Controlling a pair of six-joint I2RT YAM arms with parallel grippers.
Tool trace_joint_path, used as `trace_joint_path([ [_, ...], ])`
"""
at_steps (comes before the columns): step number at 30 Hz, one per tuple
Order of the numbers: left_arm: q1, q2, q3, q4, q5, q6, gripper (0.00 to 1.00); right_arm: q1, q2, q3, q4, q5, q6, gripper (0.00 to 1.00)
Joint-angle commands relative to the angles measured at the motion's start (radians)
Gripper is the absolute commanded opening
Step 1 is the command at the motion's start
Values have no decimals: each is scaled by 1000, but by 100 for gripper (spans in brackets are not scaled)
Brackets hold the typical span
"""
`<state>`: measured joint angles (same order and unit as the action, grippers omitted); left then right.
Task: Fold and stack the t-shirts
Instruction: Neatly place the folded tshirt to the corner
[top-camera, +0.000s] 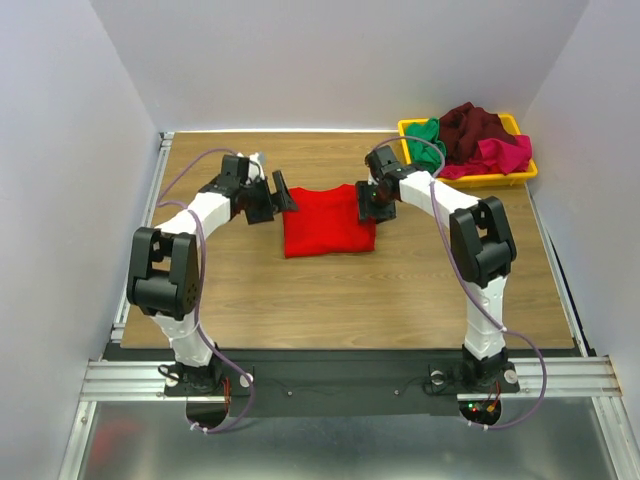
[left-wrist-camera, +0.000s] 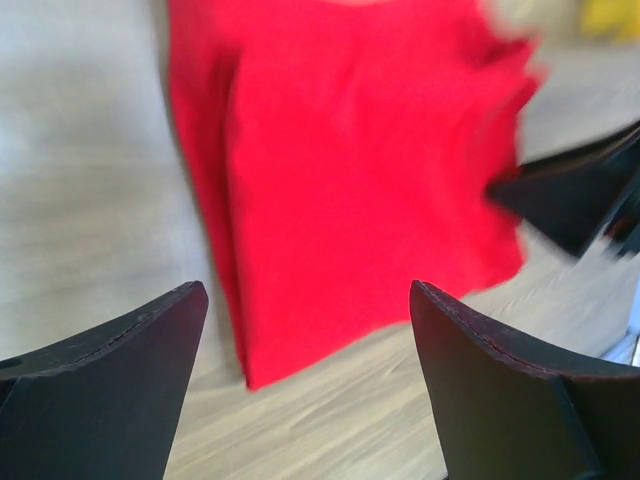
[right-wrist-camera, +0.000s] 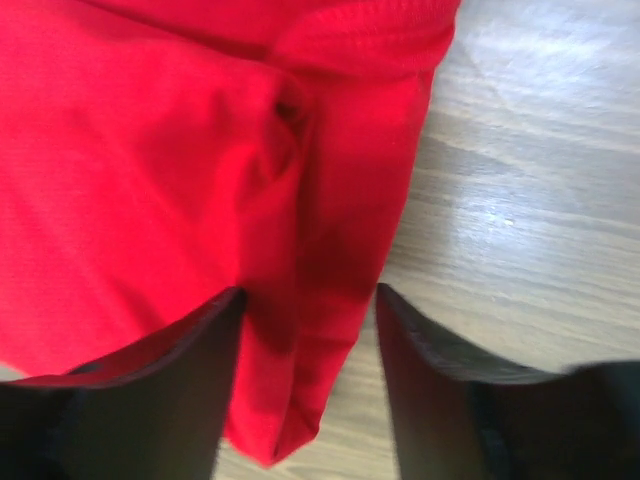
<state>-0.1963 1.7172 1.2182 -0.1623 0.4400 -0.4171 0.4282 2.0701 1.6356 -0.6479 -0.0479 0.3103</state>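
Where it lay near the middle of the brown wood-grain table (top-camera: 400, 290), the bright red cloth t-shirt (top-camera: 328, 222) was folded into a roughly square pad, flat on the surface, with a doubled fold running along its left side. A small pucker showed near its right edge in the right wrist view.

The left gripper (left-wrist-camera: 307, 290) stood at the shirt's far left corner. Its two black fingers were spread wide with nothing between them, and the cloth lay beyond the tips.

The right gripper (right-wrist-camera: 310, 292) stood at the shirt's far right corner. Its jaws were partly parted and straddled the shirt's right edge, with red cloth and bare wood both visible in the gap. No pinch on the cloth was visible, but contact between the finger pads and the fabric could not be determined.

The yellow rectangular plastic tray (top-camera: 500, 180) sat well apart from the red shirt, in the far right corner of the table. It held three crumpled garments in a heap: a green t-shirt (top-camera: 428, 135) at the left, a dark maroon t-shirt (top-camera: 475, 125) on top at the centre, and a magenta-pink t-shirt (top-camera: 505, 155) at the right front.
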Motion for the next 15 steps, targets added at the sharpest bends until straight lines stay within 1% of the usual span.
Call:
trace_joint_path([
  [1, -8, -8, -81, 38, 86, 37, 97, -16, 16, -14, -4, 36, 6, 57],
  [2, -8, -11, -97, 46, 89, 37, 97, -17, 19, -26, -4, 40, 4, 54],
  [4, -8, -19, -130, 53, 85, 43, 98, -19, 31, -34, -4, 42, 0, 51],
  [8, -8, -4, -175, 78, 65, 38, 98, -19, 44, -48, -4, 42, -2, 49],
  [15, -14, 61, -180, 179, 111, 3, 98, -19, 45, -69, -4, 42, -4, 47],
])
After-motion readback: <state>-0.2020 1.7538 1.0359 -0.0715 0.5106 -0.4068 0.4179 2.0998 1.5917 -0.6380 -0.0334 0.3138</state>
